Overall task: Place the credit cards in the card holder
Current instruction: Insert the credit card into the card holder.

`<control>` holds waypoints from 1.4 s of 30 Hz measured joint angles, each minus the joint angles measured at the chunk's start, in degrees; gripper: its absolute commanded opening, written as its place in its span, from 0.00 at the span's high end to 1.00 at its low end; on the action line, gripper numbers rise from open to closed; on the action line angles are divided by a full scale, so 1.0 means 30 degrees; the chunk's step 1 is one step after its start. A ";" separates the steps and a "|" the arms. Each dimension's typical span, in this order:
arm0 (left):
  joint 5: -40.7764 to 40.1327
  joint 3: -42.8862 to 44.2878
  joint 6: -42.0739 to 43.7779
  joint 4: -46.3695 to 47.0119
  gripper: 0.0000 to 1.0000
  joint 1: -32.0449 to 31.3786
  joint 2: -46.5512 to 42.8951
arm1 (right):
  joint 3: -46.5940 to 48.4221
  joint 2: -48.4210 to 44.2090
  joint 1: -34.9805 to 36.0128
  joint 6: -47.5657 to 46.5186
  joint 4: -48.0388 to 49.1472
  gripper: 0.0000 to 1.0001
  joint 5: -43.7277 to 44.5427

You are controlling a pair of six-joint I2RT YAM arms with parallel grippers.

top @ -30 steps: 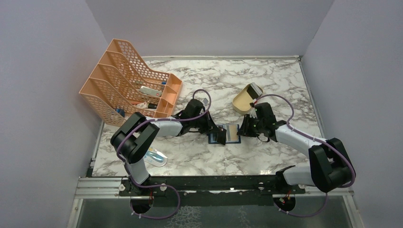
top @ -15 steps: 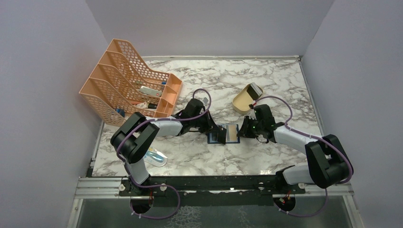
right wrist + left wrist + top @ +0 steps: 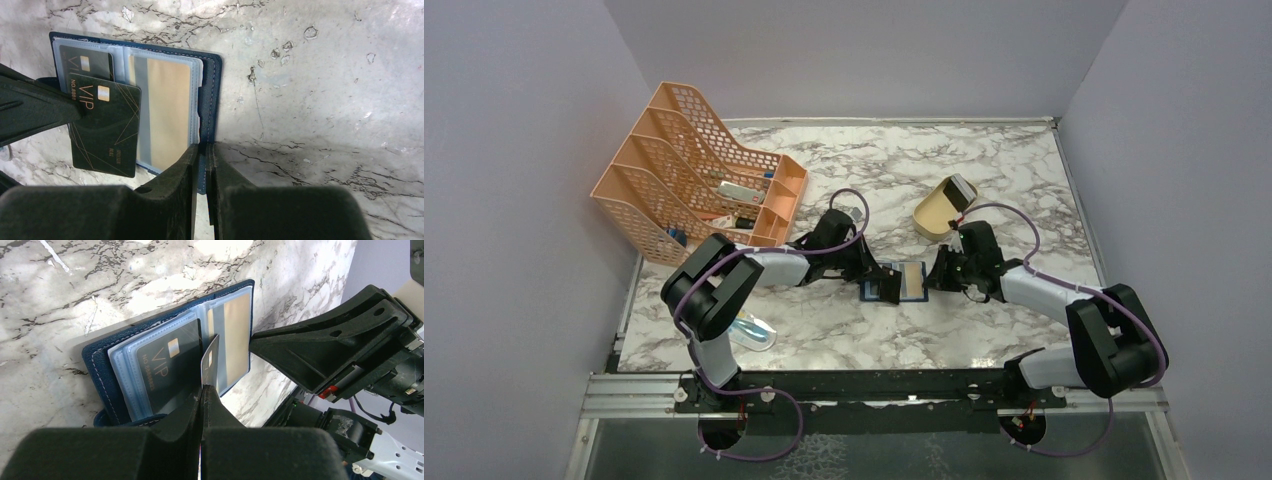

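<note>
The navy card holder lies open at the table's middle. A dark grey VIP card sits in its left clear pocket and a yellow-gold card in its right one. My left gripper is shut on a second dark grey VIP card, held on edge over the holder's spine. That card also shows in the right wrist view, overlapping the left pocket. My right gripper is shut on the holder's right cover edge. In the top view the left gripper and the right gripper flank the holder.
An orange mesh file rack stands at the back left. A tan oval tray with a pale item at its far end sits behind the right gripper. A blue-patterned packet lies near the left arm's base.
My right gripper has closed a little more on the card holder. The left gripper and its card have barely moved.
</note>
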 measured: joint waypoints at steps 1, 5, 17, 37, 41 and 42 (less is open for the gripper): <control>-0.0015 0.0000 0.0022 0.0000 1.00 0.0007 0.0036 | 0.0007 0.0022 0.0000 0.0000 0.0007 0.88 -0.0007; -0.0138 0.0000 0.0146 0.0044 1.00 0.0007 0.0131 | 0.0007 0.0066 0.0044 0.0015 0.0087 0.89 -0.0087; -0.0437 0.0000 0.0342 0.0073 1.00 0.0007 0.0131 | 0.0007 0.0109 0.0146 0.0036 0.0160 0.89 -0.0153; -0.1005 0.0015 0.0867 0.0044 1.00 0.0262 0.0328 | 0.0000 0.0284 0.0488 0.0313 0.0175 0.90 -0.0896; -0.1005 0.0364 0.1202 -0.0255 1.00 0.0546 0.0357 | 0.0000 0.0284 0.0488 0.0306 0.0168 0.90 -0.0889; -0.0998 0.0474 0.1297 -0.0306 1.00 0.0634 0.0357 | 0.0000 0.0284 0.0488 0.0306 0.0160 0.90 -0.0882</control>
